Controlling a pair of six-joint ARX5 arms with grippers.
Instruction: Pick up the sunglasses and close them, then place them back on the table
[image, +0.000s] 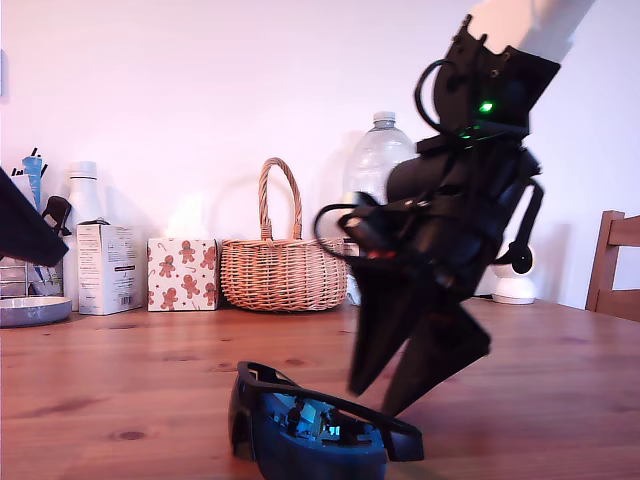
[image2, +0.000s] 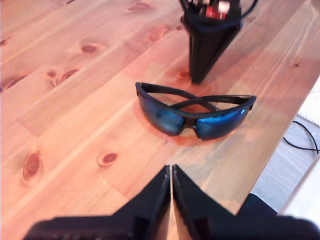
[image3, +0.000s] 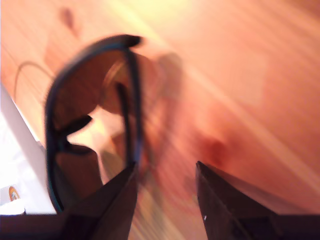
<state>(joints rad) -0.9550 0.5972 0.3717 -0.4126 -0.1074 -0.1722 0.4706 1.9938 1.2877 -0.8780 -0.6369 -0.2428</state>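
The sunglasses (image: 318, 432) lie on the table (image: 150, 380) near its front edge, black frame and blue lenses. In the first wrist view the sunglasses (image2: 197, 116) show their temple arms folded and crossed behind the lenses. My second gripper (image: 385, 397) points down just behind them, open, with nothing between its fingers. In its own blurred view the second gripper (image3: 166, 165) hangs over bare wood beside the sunglasses (image3: 95, 115). My first gripper (image2: 170, 169) is shut and empty, a short way back from the lenses, and looks across them at the second gripper (image2: 198, 79).
Along the back wall stand a wicker basket (image: 283, 270), a gingerbread-print box (image: 182, 273), a white carton (image: 108, 268) and a clear bottle (image: 378, 160). A chair (image: 615, 265) is at the exterior view's right. A dark arm part (image: 20, 230) shows at that view's left edge.
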